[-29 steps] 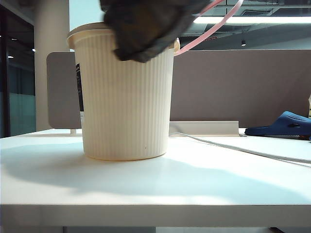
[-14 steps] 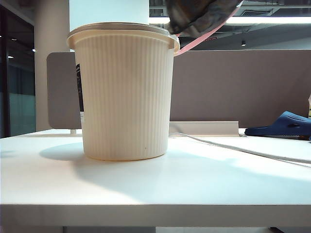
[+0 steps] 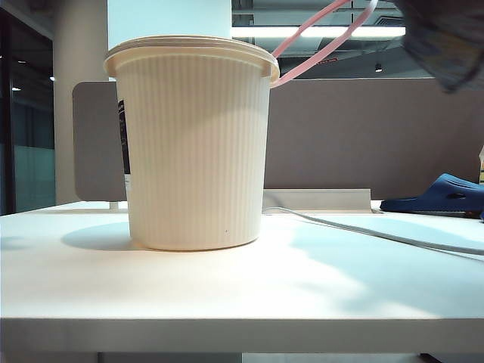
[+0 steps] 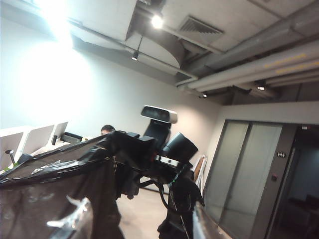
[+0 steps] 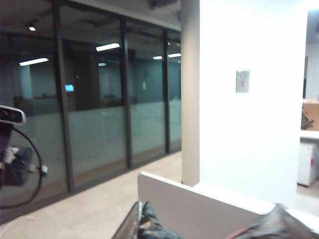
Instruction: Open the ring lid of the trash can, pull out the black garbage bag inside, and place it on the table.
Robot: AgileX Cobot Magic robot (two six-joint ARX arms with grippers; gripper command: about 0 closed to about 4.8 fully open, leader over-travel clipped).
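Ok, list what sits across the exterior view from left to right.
trash can → ring lid, swung up off the rim → black garbage bag, hanging in the air at top right → blue slipper on the table.

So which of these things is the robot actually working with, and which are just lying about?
Part of the job:
- cream ribbed plastic trash can
- thin pink ring lid, swung up
- crumpled black garbage bag, held aloft at upper right
- white table

Lying about:
- blue slipper
- white cable
- grey-brown partition panel

Ribbed matt cream plastic trash can [image 3: 195, 144], thin pink plastic ring lid [image 3: 321, 41], crinkled glossy black garbage bag [image 4: 55, 194].
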